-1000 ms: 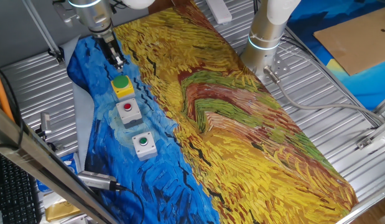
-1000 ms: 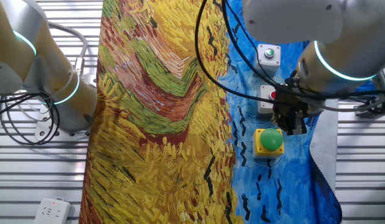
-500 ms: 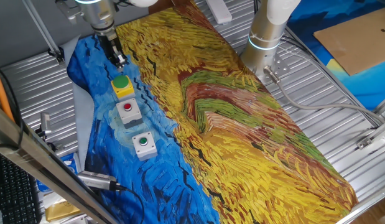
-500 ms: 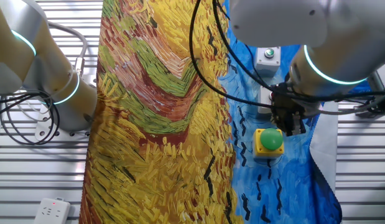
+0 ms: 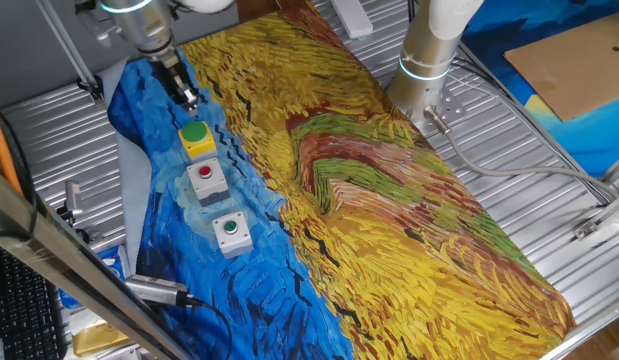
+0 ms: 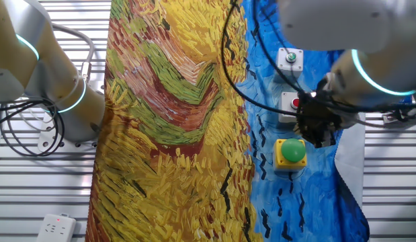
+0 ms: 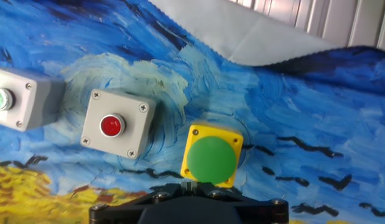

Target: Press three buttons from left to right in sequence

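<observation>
- Black two-finger gripper (image 5: 187, 97): hangs above the cloth just beyond the far end of the button row; fingertips together, closed.
- Yellow square push-button box with a large round green cap (image 5: 196, 139): farthest in the row, just above the gripper's fingertips in the hand view (image 7: 211, 156).
- Grey-white square box with a small red button (image 5: 206, 177): middle, screws at its corners.
- Grey-white square box with a small green button (image 5: 230, 231): nearest.
- Painted cloth, blue swirls and yellow wheat strokes (image 5: 389, 200): the boxes sit on its blue left strip.
</observation>
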Available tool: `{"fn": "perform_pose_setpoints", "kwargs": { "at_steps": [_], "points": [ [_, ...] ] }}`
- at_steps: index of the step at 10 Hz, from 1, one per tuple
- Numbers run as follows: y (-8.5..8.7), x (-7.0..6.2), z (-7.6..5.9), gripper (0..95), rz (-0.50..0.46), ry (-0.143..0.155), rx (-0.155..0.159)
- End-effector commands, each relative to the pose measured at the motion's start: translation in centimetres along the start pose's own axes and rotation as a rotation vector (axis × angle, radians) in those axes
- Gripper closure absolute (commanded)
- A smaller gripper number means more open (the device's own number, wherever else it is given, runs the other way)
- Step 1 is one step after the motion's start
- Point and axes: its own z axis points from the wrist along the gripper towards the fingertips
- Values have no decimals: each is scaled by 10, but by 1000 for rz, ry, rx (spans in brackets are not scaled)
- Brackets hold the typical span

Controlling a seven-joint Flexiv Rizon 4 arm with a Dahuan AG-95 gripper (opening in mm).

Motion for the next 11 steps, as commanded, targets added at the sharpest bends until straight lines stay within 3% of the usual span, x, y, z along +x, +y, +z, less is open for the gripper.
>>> {"fn": "perform_pose_setpoints", "kwargs": {
  "at_steps": [1, 4, 5, 7, 8, 9, 11],
  "points": [
    [0, 0, 0, 950, 6, 10, 0],
    [0, 0, 0, 950, 14, 15, -2],
    [-3, -2, 7, 950, 16, 16, -7],
    [-12, -1, 31, 950, 42, -9, -80],
    [-13, 0, 34, 950, 37, -11, -78],
    [-18, -3, 50, 950, 20, -20, -66],
    [-18, -3, 51, 950, 10, -17, -62]
  ]
}}
